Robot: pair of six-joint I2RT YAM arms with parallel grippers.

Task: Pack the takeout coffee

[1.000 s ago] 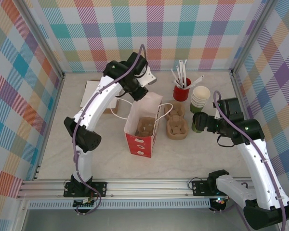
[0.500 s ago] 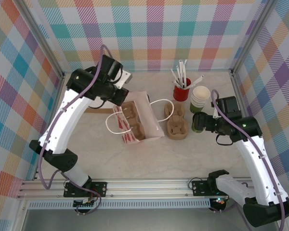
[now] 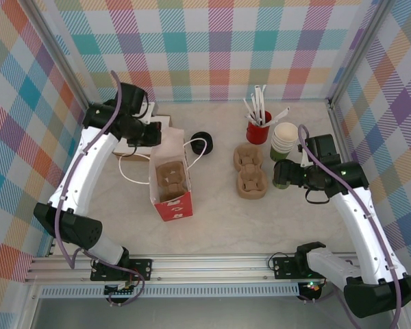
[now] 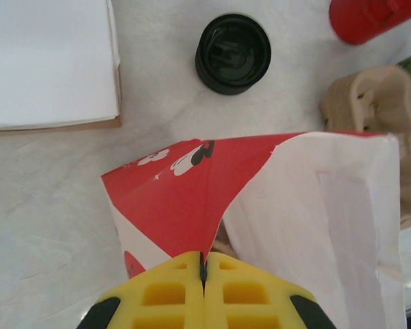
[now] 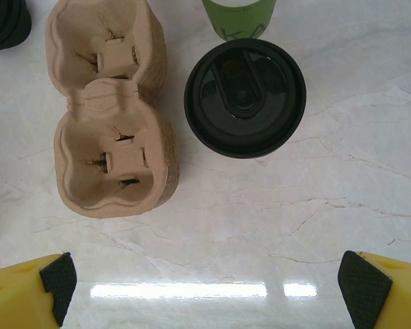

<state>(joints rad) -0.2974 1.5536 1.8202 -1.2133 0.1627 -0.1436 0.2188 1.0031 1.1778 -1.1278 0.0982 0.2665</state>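
The takeout coffee (image 5: 245,96) stands on the table (image 3: 212,219), on the right side, just beside the brown cup tray (image 5: 109,144) and right in front of the stack of cups (image 3: 285,137). Its black lid is on. The right gripper (image 5: 205,288) hangs over the table close to the coffee with its fingers spread wide apart, and it touches nothing. So the coffee is not picked up yet. The left gripper (image 4: 203,271) has its two yellow fingers pressed together on the top edge of the red and white bag (image 3: 171,195). The bag stands in the middle of the table with its mouth open, well apart from the coffee. Inside the bag sits another brown tray (image 3: 170,179) with holes for cups, and the holes look empty. A second round black lid (image 4: 233,53) rests on the table behind the bag; I cannot tell if a cup is under it. I think the bag is ready, but the big job is left: grab the coffee, lift it over, and set it down in the bag.
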